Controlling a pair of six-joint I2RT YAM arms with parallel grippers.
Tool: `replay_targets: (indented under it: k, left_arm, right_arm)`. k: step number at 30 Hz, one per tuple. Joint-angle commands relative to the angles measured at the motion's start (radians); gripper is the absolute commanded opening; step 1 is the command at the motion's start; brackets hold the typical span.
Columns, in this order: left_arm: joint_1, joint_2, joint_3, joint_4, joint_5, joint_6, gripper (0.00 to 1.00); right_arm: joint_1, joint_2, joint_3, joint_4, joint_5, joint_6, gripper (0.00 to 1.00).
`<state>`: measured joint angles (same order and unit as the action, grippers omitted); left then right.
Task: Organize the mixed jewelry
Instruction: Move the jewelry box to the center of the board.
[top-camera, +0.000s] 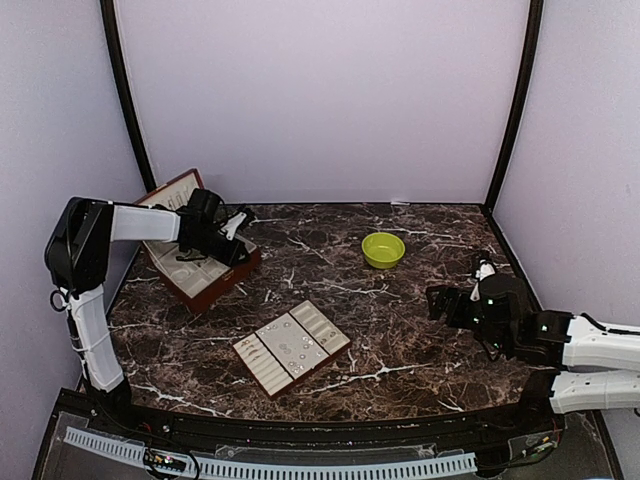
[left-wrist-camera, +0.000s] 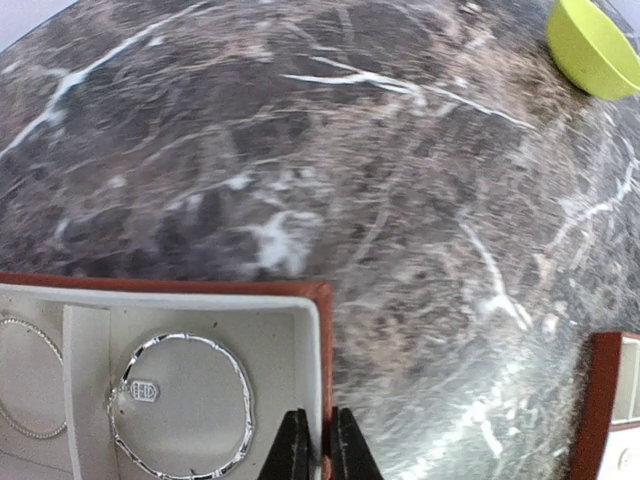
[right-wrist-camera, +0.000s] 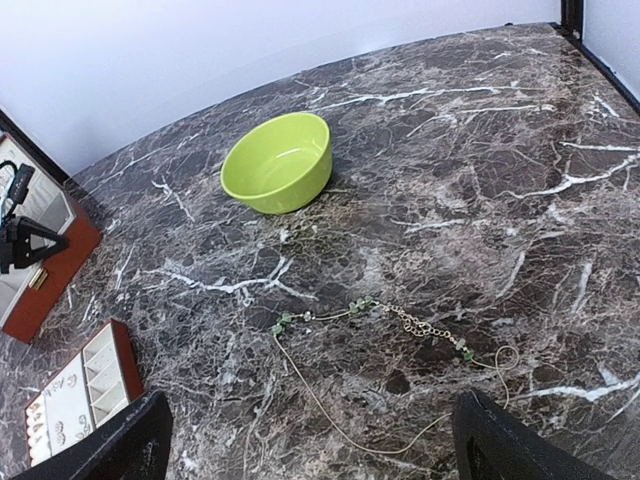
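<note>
Robot sorts mixed jewelry (top-camera: 288, 348) on a dark marble worktop (top-camera: 400, 335) veined with white. The pieces lie in three places. Tiny silvery studs and rings sit in the compartments of a cream tray with a reddish-brown rim (top-camera: 318, 322) near the middle. A tagged silver bangle (left-wrist-camera: 190, 338) rests in the open reddish-brown box with cream lining (top-camera: 215, 285) at the back left. A thin chain strung with green beads (right-wrist-camera: 400, 322) lies loose on the stone, well apart from both.

The left gripper (left-wrist-camera: 322, 440) reaches over the box. Its jaws are drawn narrow and pinched on the side wall, with one finger inside the rim and one outside. They are just beside the bangle but not on it. The right gripper (right-wrist-camera: 320, 432) hangs over the near right of the worktop with its jaws spread wide and nothing between them. The chain is ahead of it and a lime-green plastic bowl (right-wrist-camera: 285, 185), which looks empty, is farther back.

The step in hand appears to be handling the box itself, perhaps steadying or shifting it. No jewelry is being carried.

The loose chain looks like the likely next pick. It is limp and lies flat on hard stone, so the open jaws would need to come down low and close on a beaded section. A lift of the chain could easily leave one end trailing.
</note>
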<state>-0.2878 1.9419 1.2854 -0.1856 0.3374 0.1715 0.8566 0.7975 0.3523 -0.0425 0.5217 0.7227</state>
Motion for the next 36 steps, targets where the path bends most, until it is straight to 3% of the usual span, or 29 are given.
replay_targets:
  k: [1, 20, 36]
  left_arm:
    - [-0.106, -0.055, -0.046, 0.005, 0.195, 0.047, 0.00]
    - [-0.396, -0.103, -0.102, -0.031, 0.290, 0.164, 0.00]
    - [-0.582, -0.121, -0.134, -0.021, 0.351, 0.149, 0.00]
  right_arm:
    - [0.004, 0.004, -0.023, 0.024, 0.127, 0.025, 0.98]
    - [0.004, 0.247, 0.136, -0.058, 0.106, 0.107, 0.99]
    - [0.004, 0.251, 0.172, -0.112, 0.008, 0.090, 0.96]
